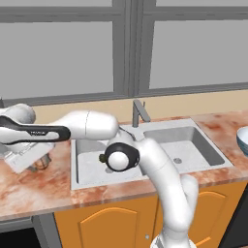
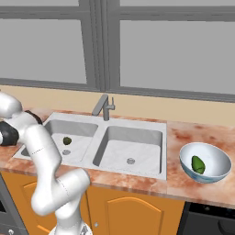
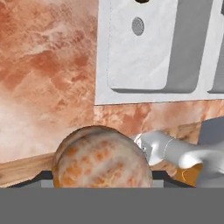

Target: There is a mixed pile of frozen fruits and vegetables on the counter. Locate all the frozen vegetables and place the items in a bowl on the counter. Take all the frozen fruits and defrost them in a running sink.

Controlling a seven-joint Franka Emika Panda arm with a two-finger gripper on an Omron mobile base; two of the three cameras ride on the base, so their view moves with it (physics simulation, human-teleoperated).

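1. You've got the orange ball (image 3: 101,157) right up against the hand camera, low between the claw's tips, with the counter (image 3: 43,78) spread out beneath it. It reads as clenched on the ball and lifted clear, though the fingertips themselves are hidden behind it.
2. In the left base view the hand (image 1: 29,157) is out at the far left, over the counter beside the sink (image 1: 193,145).
3. That ball is a fruit, so your target is the sink. The dark olive ball (image 2: 67,140) already lies in the left basin, next to the drain.
4. Carry it right, over the rim, and keep it high enough to clear the steel edge.
5. Lower well into the left basin before you let go; a round thing dropped from height will likely roll.
6. Steer clear of the faucet (image 2: 104,106) at the back.
7. The green piece (image 2: 198,164) sits in the bowl (image 2: 215,173) at the right; leave that alone.
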